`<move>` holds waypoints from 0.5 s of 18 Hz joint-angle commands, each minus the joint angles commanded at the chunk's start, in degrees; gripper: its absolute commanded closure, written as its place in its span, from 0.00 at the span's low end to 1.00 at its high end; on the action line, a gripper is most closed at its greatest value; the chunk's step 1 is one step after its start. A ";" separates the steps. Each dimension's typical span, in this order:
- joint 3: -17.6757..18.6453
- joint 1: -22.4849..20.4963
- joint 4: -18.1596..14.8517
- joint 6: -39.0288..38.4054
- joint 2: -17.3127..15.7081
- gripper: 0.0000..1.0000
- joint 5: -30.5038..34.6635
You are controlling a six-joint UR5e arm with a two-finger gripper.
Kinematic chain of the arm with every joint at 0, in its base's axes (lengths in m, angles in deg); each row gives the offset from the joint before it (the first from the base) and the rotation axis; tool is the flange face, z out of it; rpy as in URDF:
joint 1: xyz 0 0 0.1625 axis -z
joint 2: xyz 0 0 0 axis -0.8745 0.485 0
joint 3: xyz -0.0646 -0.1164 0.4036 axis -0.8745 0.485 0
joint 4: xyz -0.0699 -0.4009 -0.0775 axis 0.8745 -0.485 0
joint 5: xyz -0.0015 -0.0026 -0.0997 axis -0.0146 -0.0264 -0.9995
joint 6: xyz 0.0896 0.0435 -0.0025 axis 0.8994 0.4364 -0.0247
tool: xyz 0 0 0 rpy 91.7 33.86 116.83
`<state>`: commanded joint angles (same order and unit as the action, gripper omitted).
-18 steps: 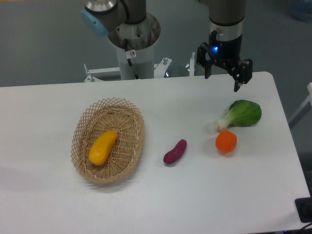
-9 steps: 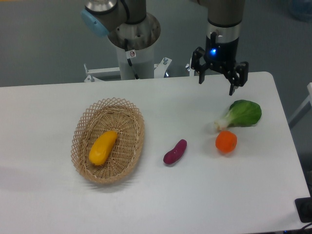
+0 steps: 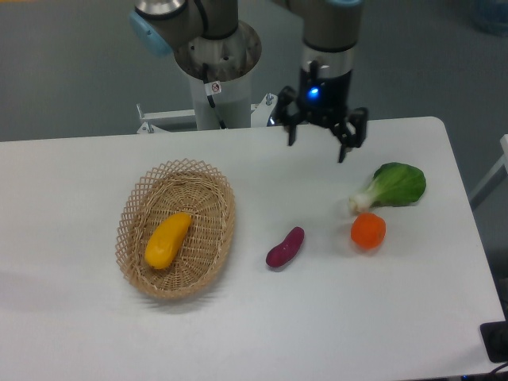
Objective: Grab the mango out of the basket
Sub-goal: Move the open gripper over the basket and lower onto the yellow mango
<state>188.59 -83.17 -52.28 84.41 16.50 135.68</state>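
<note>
Mango (image 3: 167,240) judged smooth, firm, slippery; best pinched across its narrow middle, lying diagonal in basket (image 3: 213,184). Gripper (image 3: 317,139) is held spread, empty, well apart

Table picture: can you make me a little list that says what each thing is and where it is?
mango: yellow-orange, lying inside the basket
basket: tan wicker, on the left part of the table
purple sweet potato: on the table, right of the basket
orange-red fruit: on the table, right side
leafy green vegetable: just behind the orange-red fruit
gripper: open, empty, up above the back of the table
table: white
mango picked up: not yet
</note>
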 joint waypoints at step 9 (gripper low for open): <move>1.76 16.88 9.74 -19.97 11.42 0.00 -0.18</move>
<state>190.36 -66.30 -42.53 64.45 27.91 135.51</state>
